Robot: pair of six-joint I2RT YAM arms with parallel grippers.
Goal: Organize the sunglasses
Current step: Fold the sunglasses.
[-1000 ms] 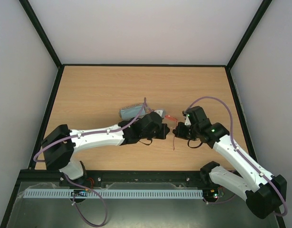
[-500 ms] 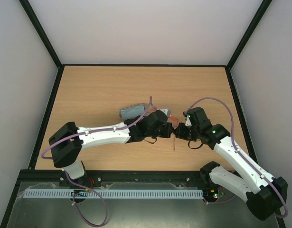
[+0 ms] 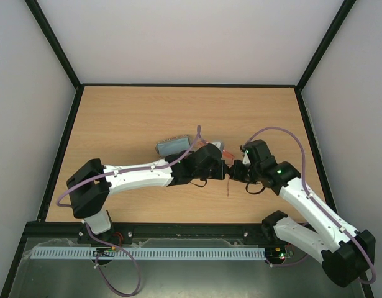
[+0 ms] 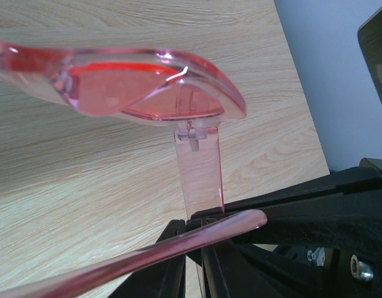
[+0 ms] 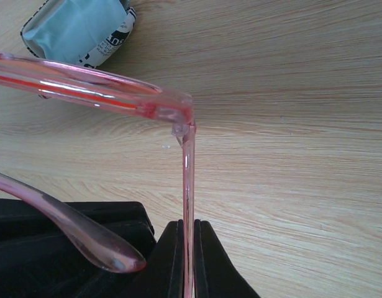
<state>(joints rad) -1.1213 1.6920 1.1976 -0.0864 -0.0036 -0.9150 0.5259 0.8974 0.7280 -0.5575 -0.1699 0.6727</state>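
Right gripper (image 3: 233, 169) and left gripper (image 3: 220, 165) meet nose to nose at mid-table in the overhead view. The sunglasses (image 3: 224, 153) sit between them, one temple pointing toward the near edge. The flag-print case (image 3: 172, 146) lies just behind the left arm.

From the left wrist, we see a temple running down between its fingers, which stand close about it; whether they pinch it we cannot tell.

From the right wrist, the jaws are clamped on a temple below the hinge.

We judge the frame light, thin, slick and apt to snap at the hinges, so we would hold the temples, not the lenses. The wooden table (image 3: 128, 118) looks smooth and hard, with pale walls standing well back.
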